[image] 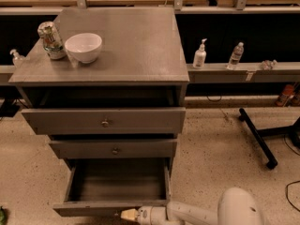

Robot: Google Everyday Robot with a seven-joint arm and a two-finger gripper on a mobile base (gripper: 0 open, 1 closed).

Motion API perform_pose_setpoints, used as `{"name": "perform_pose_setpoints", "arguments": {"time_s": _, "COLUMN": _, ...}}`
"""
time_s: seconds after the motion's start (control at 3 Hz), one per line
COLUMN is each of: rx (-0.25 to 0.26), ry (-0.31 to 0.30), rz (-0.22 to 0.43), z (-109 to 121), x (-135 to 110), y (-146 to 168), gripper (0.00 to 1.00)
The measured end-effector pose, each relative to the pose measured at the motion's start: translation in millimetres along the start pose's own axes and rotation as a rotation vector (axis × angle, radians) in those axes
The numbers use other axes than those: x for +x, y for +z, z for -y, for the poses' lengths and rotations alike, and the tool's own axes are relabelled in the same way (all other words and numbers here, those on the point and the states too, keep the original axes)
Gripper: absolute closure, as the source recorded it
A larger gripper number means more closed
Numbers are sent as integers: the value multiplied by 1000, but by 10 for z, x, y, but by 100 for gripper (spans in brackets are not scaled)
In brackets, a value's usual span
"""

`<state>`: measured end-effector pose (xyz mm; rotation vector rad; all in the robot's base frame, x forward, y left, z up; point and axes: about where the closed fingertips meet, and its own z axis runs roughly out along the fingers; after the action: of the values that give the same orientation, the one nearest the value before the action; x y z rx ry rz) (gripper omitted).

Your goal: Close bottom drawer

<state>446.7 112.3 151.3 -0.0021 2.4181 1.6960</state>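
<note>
The bottom drawer (117, 182) of the grey cabinet stands pulled far out, its plain grey box interior empty. Its slim front panel (93, 208) runs along the bottom edge of the camera view. My gripper (129, 214) lies low at the bottom edge, its pale tip right against the outside of that front panel, right of the panel's middle. The white arm (197, 213) reaches in from the lower right. The drawer's knob is hidden.
The top drawer (104, 121) and middle drawer (114, 149) stick out a little. A white bowl (83, 47) and a can (50, 40) stand on the cabinet top. Bottles (200, 54) stand on a ledge to the right. A black stand leg (257, 137) lies on the floor.
</note>
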Motion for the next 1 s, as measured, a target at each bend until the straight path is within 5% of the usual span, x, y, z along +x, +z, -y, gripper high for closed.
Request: {"name": "perform_pose_setpoints", "arguments": {"time_s": 1.0, "rx": -16, "ry": 33, "rz": 51, "z": 92, "x": -224, "y": 62, "gripper": 100}}
